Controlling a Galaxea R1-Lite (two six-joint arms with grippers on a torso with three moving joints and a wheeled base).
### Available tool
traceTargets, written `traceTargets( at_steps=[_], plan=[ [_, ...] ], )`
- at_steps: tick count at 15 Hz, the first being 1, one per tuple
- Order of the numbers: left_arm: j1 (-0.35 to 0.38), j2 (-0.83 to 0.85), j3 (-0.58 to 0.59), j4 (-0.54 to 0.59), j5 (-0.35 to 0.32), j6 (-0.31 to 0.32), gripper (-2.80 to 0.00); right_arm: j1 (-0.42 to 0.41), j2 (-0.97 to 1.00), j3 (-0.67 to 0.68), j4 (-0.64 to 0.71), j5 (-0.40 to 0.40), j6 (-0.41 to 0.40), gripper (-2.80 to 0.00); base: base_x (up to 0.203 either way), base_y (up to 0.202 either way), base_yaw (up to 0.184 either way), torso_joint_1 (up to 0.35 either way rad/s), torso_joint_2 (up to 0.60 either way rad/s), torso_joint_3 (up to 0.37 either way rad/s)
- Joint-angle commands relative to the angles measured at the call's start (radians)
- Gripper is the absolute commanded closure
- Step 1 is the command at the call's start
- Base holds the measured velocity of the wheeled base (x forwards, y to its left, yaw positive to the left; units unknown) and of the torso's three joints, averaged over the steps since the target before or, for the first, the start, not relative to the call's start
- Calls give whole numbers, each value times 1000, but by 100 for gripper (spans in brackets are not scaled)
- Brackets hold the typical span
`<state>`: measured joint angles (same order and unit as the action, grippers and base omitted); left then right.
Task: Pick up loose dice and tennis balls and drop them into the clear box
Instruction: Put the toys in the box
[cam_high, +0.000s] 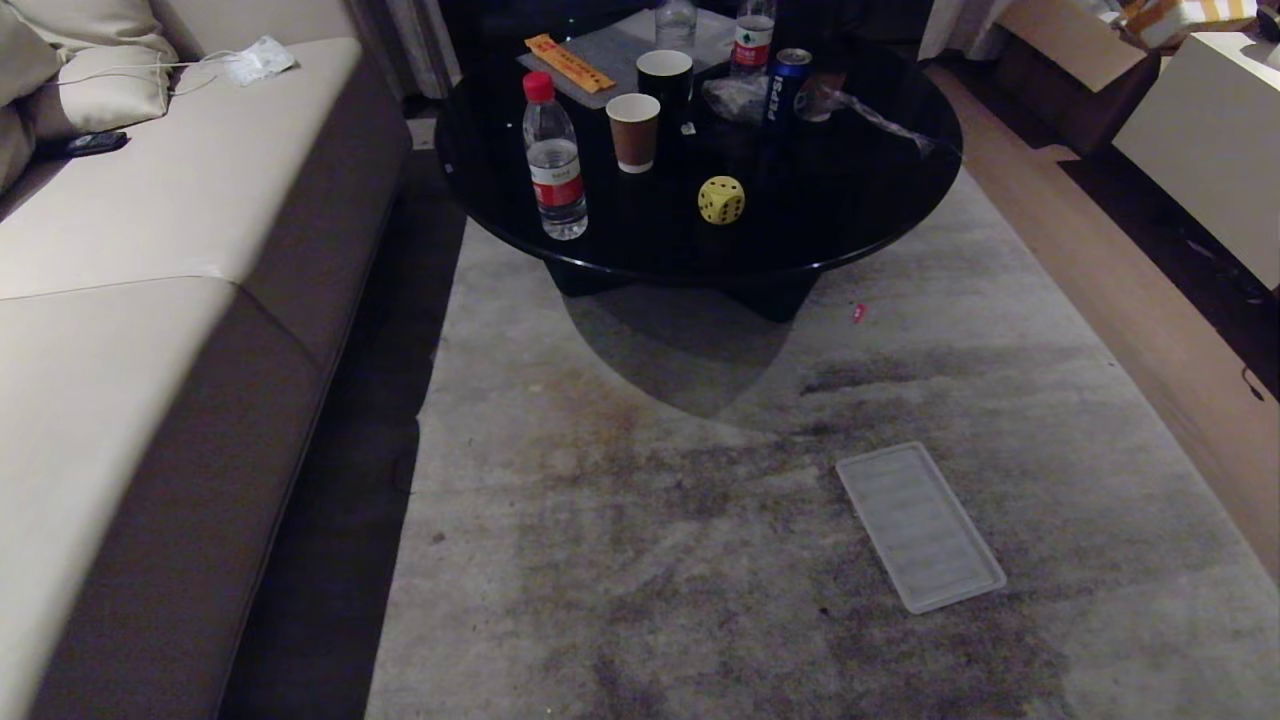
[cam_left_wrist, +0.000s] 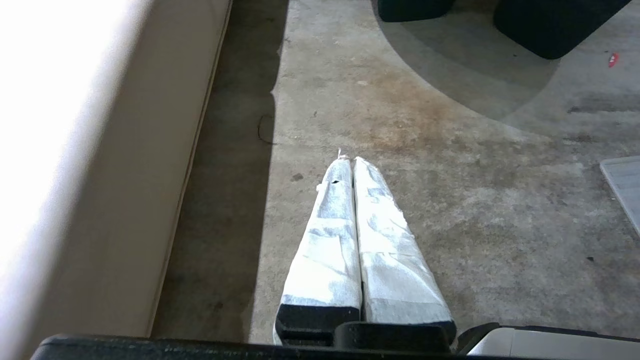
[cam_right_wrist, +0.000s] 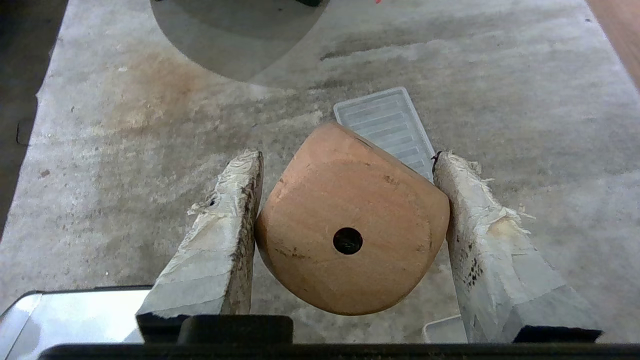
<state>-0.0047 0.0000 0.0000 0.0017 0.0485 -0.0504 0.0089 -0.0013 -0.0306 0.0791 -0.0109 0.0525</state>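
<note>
Tan die (cam_right_wrist: 350, 235) sits clamped between our right gripper (cam_right_wrist: 347, 165) jaws, one pip facing us. Beyond the jaws lies the ribbed lid (cam_right_wrist: 385, 125) on the rug (cam_right_wrist: 125, 150). Left gripper (cam_left_wrist: 352, 162) jaws pressed together, empty. Next we need to find the clear box and drop it in.

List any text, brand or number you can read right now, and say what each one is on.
"PEPSI": running up the side of the blue can on the round black table.
Red label on the near water bottle: print too small to read.
Red and green label on the far bottle: too small to read.
Orange packet: marks too blurred to read.
Yellow die and tan die: pips only, no text.
</note>
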Motion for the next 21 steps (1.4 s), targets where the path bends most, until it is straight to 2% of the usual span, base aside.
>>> traceTargets(
  at_steps=[1, 21],
  plan=[
    [0, 2, 2, 0, 2, -2, 0, 0, 1, 0, 1, 0, 3, 0, 0, 0, 0, 0, 0, 0],
    [0, 2, 2, 0, 2, -6, 0, 0, 1, 0, 0, -1, 3, 0, 1, 11, -158, 3, 2, 2]
  ],
)
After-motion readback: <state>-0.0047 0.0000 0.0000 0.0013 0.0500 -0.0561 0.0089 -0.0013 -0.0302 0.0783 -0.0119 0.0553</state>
